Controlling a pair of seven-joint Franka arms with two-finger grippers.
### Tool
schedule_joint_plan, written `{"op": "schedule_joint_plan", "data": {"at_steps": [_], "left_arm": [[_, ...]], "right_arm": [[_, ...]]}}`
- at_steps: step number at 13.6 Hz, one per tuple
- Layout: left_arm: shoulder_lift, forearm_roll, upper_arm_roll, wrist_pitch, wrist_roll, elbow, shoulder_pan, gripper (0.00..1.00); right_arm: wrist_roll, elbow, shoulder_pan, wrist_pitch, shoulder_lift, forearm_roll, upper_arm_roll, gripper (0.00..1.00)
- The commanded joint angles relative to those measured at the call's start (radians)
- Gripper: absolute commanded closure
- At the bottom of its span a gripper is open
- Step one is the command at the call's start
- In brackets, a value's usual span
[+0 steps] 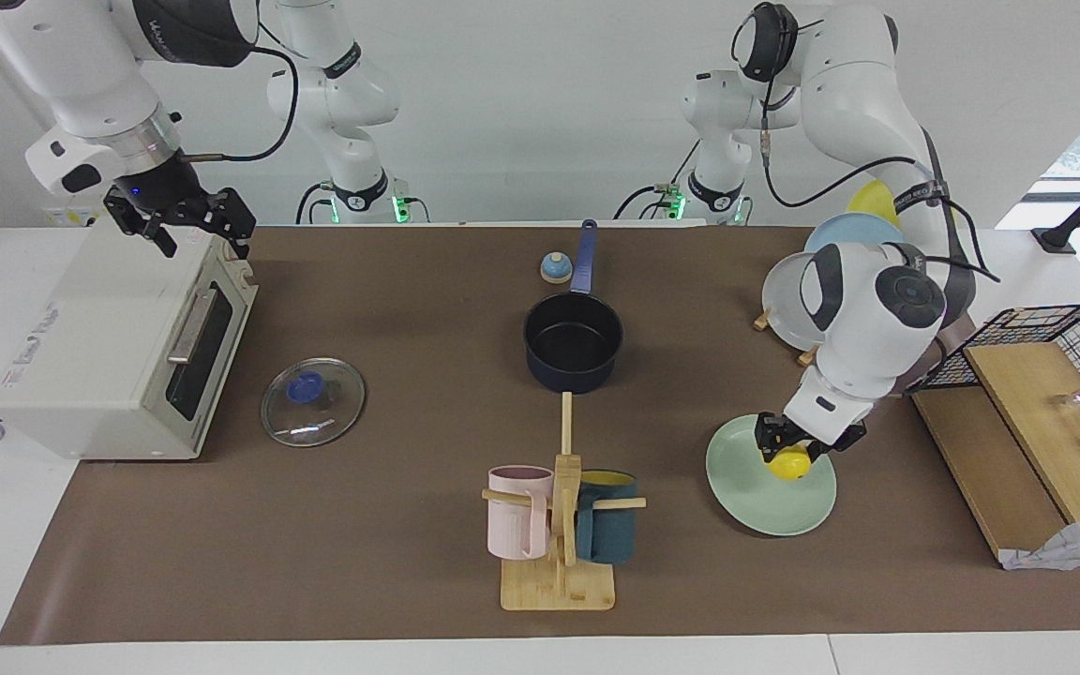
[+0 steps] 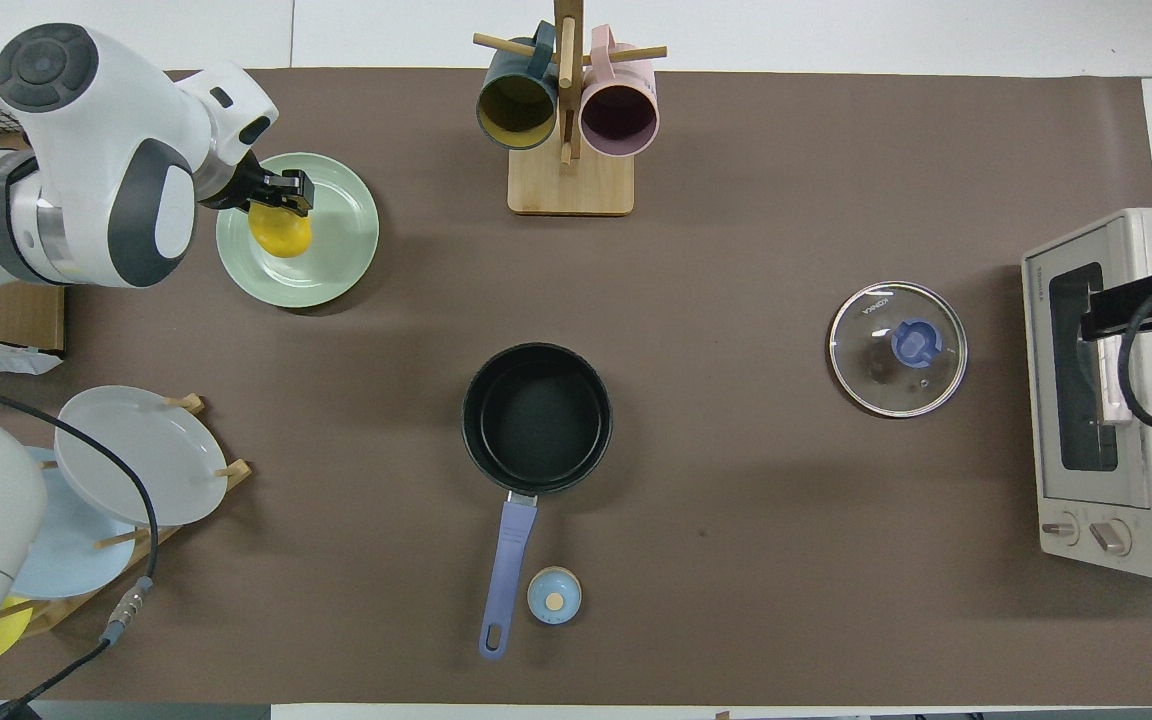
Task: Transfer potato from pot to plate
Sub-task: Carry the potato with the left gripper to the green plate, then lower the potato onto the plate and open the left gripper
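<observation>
The yellow potato [image 1: 791, 464] [image 2: 281, 233] hangs in my left gripper [image 1: 797, 450] [image 2: 283, 203], which is shut on it from above. It sits low over the pale mint-green plate [image 1: 765, 506] [image 2: 341, 262], on the part of the plate nearer the robots; I cannot tell whether it touches. The dark navy pot [image 1: 573, 343] [image 2: 536, 418] stands in the middle of the table with nothing inside, its blue handle [image 2: 506, 560] pointing toward the robots. My right gripper [image 1: 186, 223] waits open above the toaster oven [image 1: 118, 347].
A glass lid [image 1: 313, 401] lies between the oven and the pot. A wooden mug tree [image 1: 559, 525] with two mugs stands farther from the robots than the pot. A plate rack [image 2: 126, 470] and a wire basket [image 1: 1056, 342] flank the left arm. A small blue bell [image 1: 554, 269] sits beside the pot's handle.
</observation>
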Motion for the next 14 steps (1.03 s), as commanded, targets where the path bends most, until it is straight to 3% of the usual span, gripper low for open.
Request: {"op": "schedule_joint_plan", "data": {"at_steps": [1,4,5,7,8,9,14], "left_arm": [[0.02,0.021,-0.005,0.004,0.047,0.01,0.006,1.0],[0.006,0.02,-0.005,0.023,0.112,-0.045,0.012,0.99],[0.005,0.02,-0.004,0.023,0.121,-0.047,0.013,0.85],[0.005,0.02,-0.005,0.026,0.122,-0.048,0.013,0.43],[0.005,0.02,-0.004,0.026,0.123,-0.049,0.013,0.35],[0.005,0.02,-0.004,0.026,0.121,-0.047,0.013,0.0],[-0.065,0.011,-0.004,-0.002,0.123,-0.016,0.033,0.0]], "right_arm": [[-0.02,-0.008,-0.004,0.01,-0.007,0.016,0.001,0.0],[-0.02,-0.008,-0.004,0.009,-0.007,0.016,0.001,0.0],[-0.02,-0.008,-0.004,0.009,-0.007,0.016,0.001,0.0],[-0.02,-0.008,-0.004,0.009,-0.007,0.016,0.001,0.0],[-0.02,-0.008,-0.004,0.009,-0.007,0.016,0.001,0.0],[-0.02,-0.008,-0.004,0.007,-0.007,0.016,0.003,0.0],[-0.018,-0.008,-0.004,0.01,-0.007,0.016,0.003,0.0]]}}
